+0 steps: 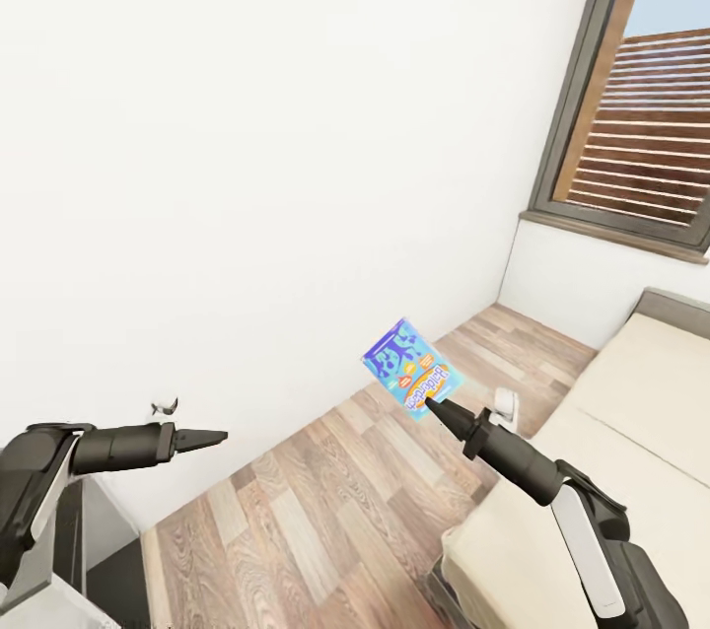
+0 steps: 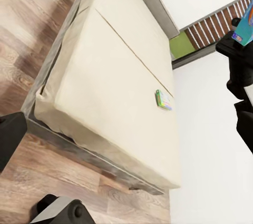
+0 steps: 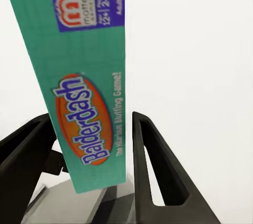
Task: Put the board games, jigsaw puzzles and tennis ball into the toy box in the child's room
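Blue game in transit; second game on the bed.
The white wall (image 1: 247,166) stands near ahead and the bed (image 1: 631,432) near to the right, with open plank floor (image 1: 325,511) between. The right gripper (image 1: 430,402) pinches the blue board game (image 1: 412,369) by one narrow end, so it may pivot or slip. The left gripper (image 1: 219,435) looks open and empty. Another board game (image 2: 163,99) lies on the mattress.
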Tool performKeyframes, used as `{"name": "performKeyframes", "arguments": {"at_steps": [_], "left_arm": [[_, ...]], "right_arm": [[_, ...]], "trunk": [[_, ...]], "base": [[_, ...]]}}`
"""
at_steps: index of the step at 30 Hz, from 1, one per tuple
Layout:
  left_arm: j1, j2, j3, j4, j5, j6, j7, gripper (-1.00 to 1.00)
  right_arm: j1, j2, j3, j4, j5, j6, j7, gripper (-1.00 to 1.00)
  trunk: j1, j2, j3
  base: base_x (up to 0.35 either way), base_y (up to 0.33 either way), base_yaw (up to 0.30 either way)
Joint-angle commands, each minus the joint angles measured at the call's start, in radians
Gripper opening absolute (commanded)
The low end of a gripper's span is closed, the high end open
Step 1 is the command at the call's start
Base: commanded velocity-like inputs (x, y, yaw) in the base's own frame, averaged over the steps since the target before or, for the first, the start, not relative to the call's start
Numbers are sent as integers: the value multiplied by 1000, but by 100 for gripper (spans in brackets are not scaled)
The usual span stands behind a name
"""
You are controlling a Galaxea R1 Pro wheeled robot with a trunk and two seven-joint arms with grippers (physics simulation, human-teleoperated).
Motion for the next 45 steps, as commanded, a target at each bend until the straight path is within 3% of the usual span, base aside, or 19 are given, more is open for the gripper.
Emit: {"name": "performKeyframes", "arguments": {"at_steps": [1, 37, 41, 45], "left_arm": [[-1, 0, 0, 0, 1, 11, -3, 100], [-1, 2, 4, 0, 9, 11, -12, 100], [-1, 11, 15, -1, 15, 13, -28, 100], [0, 24, 79, -6, 15, 11, -94, 100]], "right_arm": [[-1, 0, 0, -1, -9, 9, 1, -100], [-1, -5, 3, 0, -7, 11, -20, -100], [-1, -6, 3, 0, -7, 12, -34, -100], [-1, -7, 0, 0, -7, 14, -38, -100]], "trunk": [[1, -2, -1], [1, -2, 30], [1, -2, 34], [1, -2, 37]], "base": [[0, 0, 268], [0, 0, 267], [0, 0, 267], [0, 0, 267]]}}
